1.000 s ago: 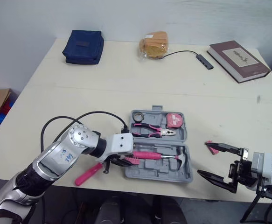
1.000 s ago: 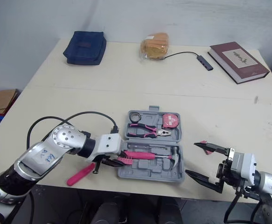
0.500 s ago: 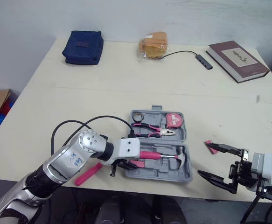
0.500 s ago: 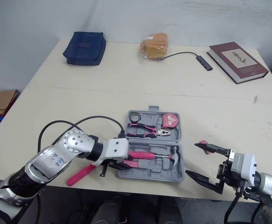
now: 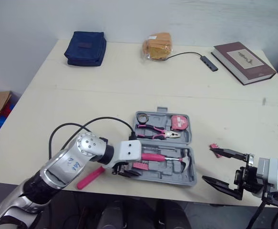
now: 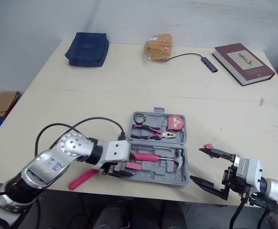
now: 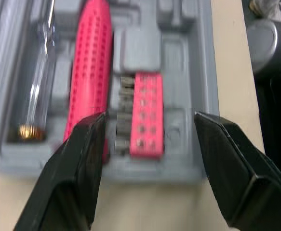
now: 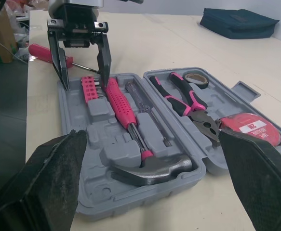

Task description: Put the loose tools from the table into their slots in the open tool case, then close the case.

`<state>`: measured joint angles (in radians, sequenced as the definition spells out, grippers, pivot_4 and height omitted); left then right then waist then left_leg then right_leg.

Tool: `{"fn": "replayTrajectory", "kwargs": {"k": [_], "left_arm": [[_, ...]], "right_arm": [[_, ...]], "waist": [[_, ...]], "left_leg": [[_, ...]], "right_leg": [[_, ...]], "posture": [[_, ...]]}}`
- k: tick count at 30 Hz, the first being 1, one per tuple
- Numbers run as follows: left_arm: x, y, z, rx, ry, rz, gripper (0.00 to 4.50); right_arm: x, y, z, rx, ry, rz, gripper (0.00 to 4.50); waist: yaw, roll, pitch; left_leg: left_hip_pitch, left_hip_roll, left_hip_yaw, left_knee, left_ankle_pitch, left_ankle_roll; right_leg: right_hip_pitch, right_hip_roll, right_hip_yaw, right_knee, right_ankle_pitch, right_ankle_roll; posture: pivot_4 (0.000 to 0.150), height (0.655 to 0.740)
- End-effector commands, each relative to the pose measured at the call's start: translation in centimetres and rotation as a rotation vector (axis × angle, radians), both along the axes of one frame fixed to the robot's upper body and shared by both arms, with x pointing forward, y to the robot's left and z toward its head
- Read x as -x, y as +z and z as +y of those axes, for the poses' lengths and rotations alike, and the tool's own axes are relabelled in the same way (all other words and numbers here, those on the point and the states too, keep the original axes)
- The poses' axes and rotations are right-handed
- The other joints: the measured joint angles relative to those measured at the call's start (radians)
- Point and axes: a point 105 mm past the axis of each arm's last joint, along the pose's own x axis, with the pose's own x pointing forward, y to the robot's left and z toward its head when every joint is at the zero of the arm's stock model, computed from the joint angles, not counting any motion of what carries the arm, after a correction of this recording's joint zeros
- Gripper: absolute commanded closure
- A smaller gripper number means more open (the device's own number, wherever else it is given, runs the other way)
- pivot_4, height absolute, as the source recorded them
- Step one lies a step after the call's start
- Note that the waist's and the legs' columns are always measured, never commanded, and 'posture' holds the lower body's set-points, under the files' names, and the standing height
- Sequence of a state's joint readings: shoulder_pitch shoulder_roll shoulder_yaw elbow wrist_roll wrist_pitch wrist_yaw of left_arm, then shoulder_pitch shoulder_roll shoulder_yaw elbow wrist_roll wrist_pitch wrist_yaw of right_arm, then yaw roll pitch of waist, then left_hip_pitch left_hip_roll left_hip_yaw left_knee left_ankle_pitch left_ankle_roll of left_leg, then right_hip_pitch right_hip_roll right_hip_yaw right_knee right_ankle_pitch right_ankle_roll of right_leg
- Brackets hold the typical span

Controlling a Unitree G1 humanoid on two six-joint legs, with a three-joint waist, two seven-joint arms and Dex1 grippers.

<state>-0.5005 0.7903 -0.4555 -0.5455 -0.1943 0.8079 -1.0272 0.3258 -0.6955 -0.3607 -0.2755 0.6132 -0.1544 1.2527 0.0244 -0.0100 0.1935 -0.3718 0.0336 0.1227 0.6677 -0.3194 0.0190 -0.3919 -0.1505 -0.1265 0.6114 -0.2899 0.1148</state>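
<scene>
Slotting in hand; pink screwdriver [image 5: 90, 177] outstanding, lower left of frame.
My left tool [image 5: 127, 171] hangs released over the bit rack [image 7: 147, 113] in the tool case [image 5: 186, 180]; next, I judge, close there again.

Moulded grey throughout the tool case [image 5: 169, 175]. Pink, stippled with rows of small dots, on the hammer grip [image 8: 123, 108]; bare steel grey at the hammer head [image 5: 189, 161]. Same pink and same dotted pattern on the bit holder [image 7: 146, 115], beside a row of dull metal bits [image 7: 125, 113]. Pink and black on the pliers [image 5: 150, 129]; pink-red with a white label on the tape measure [image 5: 179, 122]; black for the tape roll [image 5: 141, 117]. Plain pink on the screwdriver [image 5: 90, 177] handle, against the pale cream desk [image 5: 129, 81]. Black on the fingers of the left hand [image 5: 128, 171] and the right hand [image 5: 220, 167]. Navy for the pouch [image 5: 85, 47], maroon with a lighter panel for the book [image 5: 243, 62], orange-brown for the bagged bread [image 5: 157, 46], black for the cable [image 5: 184, 54].
</scene>
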Motion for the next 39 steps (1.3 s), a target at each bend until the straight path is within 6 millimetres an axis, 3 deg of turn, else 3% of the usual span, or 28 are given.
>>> {"fn": "replayTrajectory", "kwargs": {"k": [1,8,9,11,12,14,15,25,39], "left_arm": [[0.5,1.8,-0.2,0.04,-0.028,-0.03,1.7],[-0.4,3.0,-0.1,0.186,-0.079,-0.143,1.7],[-0.3,3.3,0.1,0.244,-0.112,-0.149,2.29],[-0.3,3.7,0.3,0.322,-0.162,-0.187,2.97],[-0.5,3.7,0.2,0.367,-0.145,-0.173,3.54],[-0.1,3.1,0.1,0.38,-0.181,-0.152,4.37],[-0.1,2.8,-0.1,0.388,-0.182,-0.147,4.46],[-0.7,-0.1,-0.6,0.309,-0.135,-0.096,4.46],[-1.5,-3.2,0.9,0.117,-0.045,-0.042,4.46]], "right_arm": [[0.3,1.0,0.3,0.004,0.02,-0.036,0.0],[0.2,0.9,0.5,0.0,0.023,-0.027,0.0],[0.1,0.9,0.5,0.0,0.02,-0.025,0.0],[0.1,0.8,0.4,0.001,0.014,-0.02,0.0],[0.1,0.8,0.4,0.001,0.012,-0.019,0.0],[0.0,0.8,0.4,0.002,0.01,-0.019,0.0],[0.0,0.8,0.4,0.0,0.008,-0.019,0.0],[0.0,0.8,0.1,0.005,-0.009,-0.021,0.0],[-0.2,0.8,0.1,0.002,-0.026,-0.033,0.0]], "waist": [[0.0,0.0,0.0],[0.0,0.0,0.0],[0.0,0.0,0.0],[0.0,0.0,0.0],[0.0,0.0,0.0],[0.0,0.0,0.0],[0.0,0.0,0.0],[-0.001,0.0,0.0],[-0.004,0.002,-0.002]], "left_leg": [[0.0,0.0,0.0,0.0,0.0,0.0],[0.0,0.0,0.0,0.0,0.0,0.0],[0.0,0.0,0.0,0.0,0.0,0.0],[0.0,0.0,0.0,0.0,0.0,0.0],[0.0,0.0,0.0,0.0,0.0,0.0],[0.0,0.0,0.0,0.0,0.0,0.0],[0.0,0.0,0.0,0.0,0.0,0.0],[0.0,0.0,0.0,0.0,0.0,0.0],[0.002,0.001,0.001,0.0,0.0,0.0]], "right_leg": [[0.0,0.0,0.0,0.0,0.0,0.0],[0.0,0.0,0.0,0.0,0.0,0.0],[0.0,0.0,0.0,0.0,0.0,0.0],[0.0,0.0,0.0,0.0,0.0,0.0],[0.0,0.0,0.0,0.0,0.0,0.0],[0.0,0.0,0.0,0.0,0.0,0.0],[0.0,0.0,0.0,0.0,0.0,0.0],[0.0,0.0,0.0,0.0,0.0,0.0],[0.0,0.0,0.0,0.001,0.0,0.0]], "posture": [[0.15,0.74],[0.15,0.74],[0.15,0.74],[0.15,0.74],[0.15,0.74],[0.15,0.74],[0.15,0.74],[0.15,0.74],[0.15,0.74]]}}
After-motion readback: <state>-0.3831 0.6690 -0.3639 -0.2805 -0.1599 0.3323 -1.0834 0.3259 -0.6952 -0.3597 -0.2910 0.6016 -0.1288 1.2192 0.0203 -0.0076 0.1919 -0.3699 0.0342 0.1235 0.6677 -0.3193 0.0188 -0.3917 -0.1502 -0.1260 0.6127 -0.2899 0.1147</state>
